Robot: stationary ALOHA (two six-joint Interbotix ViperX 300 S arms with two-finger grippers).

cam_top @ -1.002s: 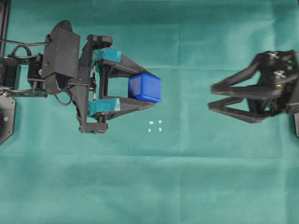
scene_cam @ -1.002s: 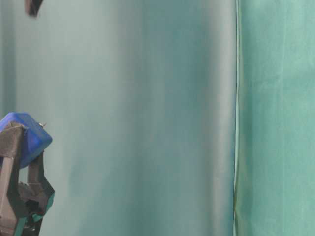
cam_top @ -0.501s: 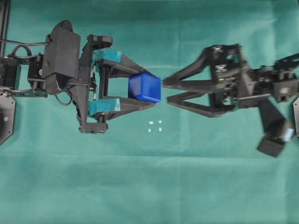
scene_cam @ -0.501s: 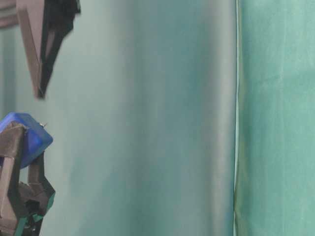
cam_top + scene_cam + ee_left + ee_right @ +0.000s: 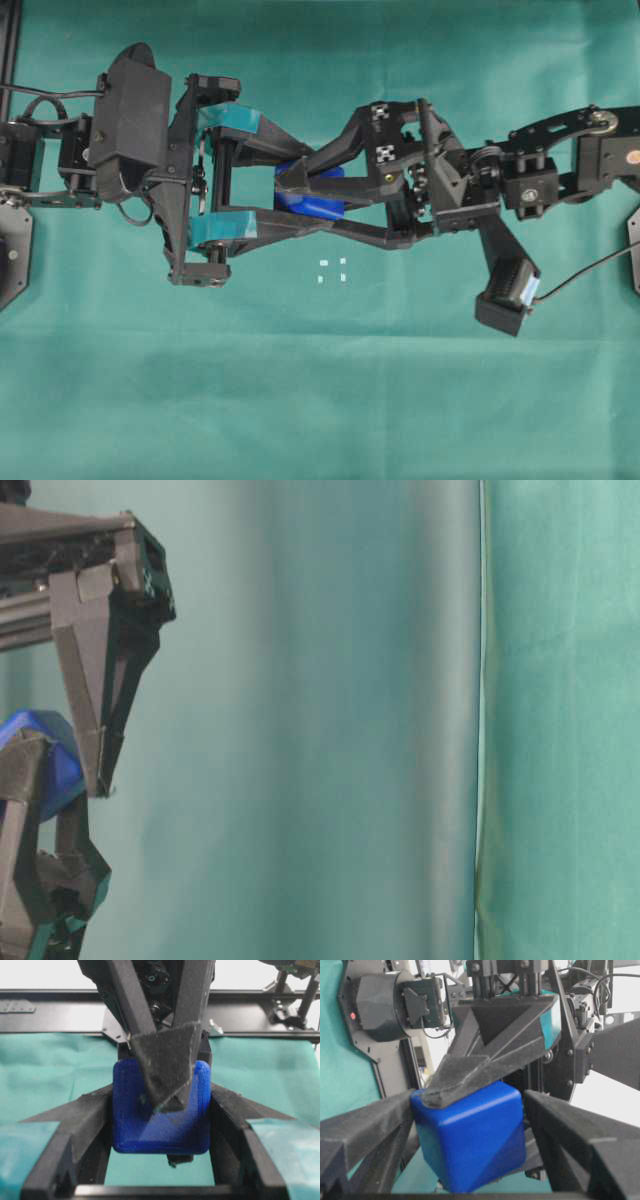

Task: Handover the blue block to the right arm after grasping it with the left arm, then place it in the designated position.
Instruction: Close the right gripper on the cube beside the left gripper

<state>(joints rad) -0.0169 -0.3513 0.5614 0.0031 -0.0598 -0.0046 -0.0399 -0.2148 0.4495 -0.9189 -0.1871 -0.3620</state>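
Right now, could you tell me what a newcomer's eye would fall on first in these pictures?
The two black grippers meeting nose to nose in mid-air over the green cloth. The left gripper, teal-taped, clamps the blue block, while the right gripper's open fingers straddle it. Just below lie the tiny white marks.

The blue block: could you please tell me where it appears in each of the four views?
Overhead: blue block left of centre, mostly hidden under black fingers.
Table-level: left edge, mid-height.
Left wrist: centre.
Right wrist: lower centre.
Shared landmark: the teal-taped left gripper clamping it.
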